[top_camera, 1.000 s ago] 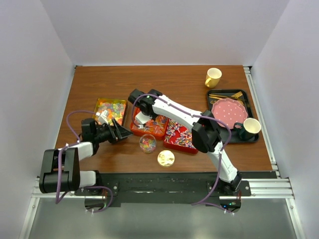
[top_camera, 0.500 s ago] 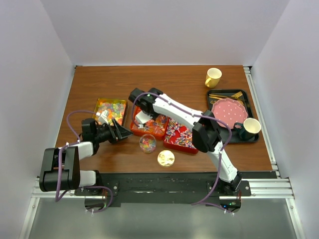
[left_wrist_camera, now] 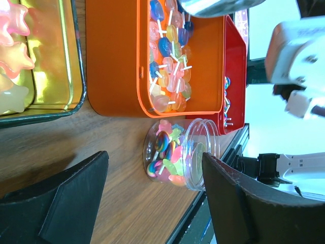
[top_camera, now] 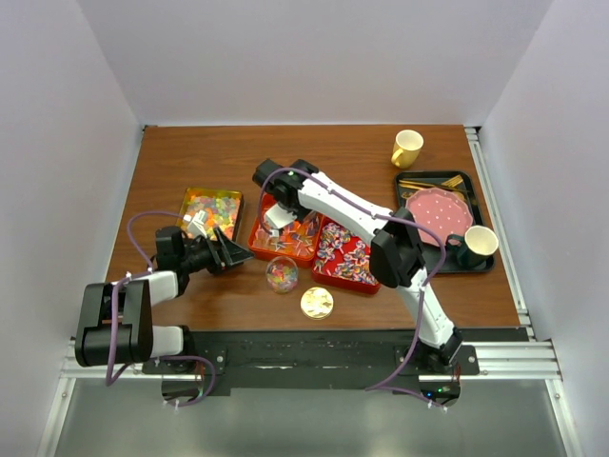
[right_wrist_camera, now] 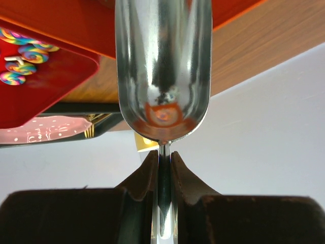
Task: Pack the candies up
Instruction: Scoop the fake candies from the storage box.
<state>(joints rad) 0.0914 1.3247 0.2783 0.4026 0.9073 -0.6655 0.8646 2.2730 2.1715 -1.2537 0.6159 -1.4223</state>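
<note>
A small clear jar (top_camera: 282, 274) holding swirl lollipops and gummies stands on the table; it also shows in the left wrist view (left_wrist_camera: 177, 152). My left gripper (top_camera: 233, 250) is open and empty, its jaws spread wide just left of the jar (left_wrist_camera: 155, 168). My right gripper (top_camera: 277, 212) is shut on the handle of a metal scoop (right_wrist_camera: 162, 66), held over the orange tray (top_camera: 285, 246) of lollipops on white sticks. The scoop's bowl looks empty. A gold tray (top_camera: 211, 209) holds gummy pieces (left_wrist_camera: 12, 30). A red tray (top_camera: 344, 257) holds swirl lollipops (right_wrist_camera: 20, 56).
A round gold lid (top_camera: 317, 303) lies near the table's front edge, right of the jar. At the right, a black tray (top_camera: 419, 181) carries a pink dotted plate (top_camera: 438, 213) and a cup (top_camera: 479, 242). A yellow mug (top_camera: 406, 148) stands at the back.
My right gripper has moved the scoop a little toward the back and right over the orange tray. The left arm and the jar have not moved.
</note>
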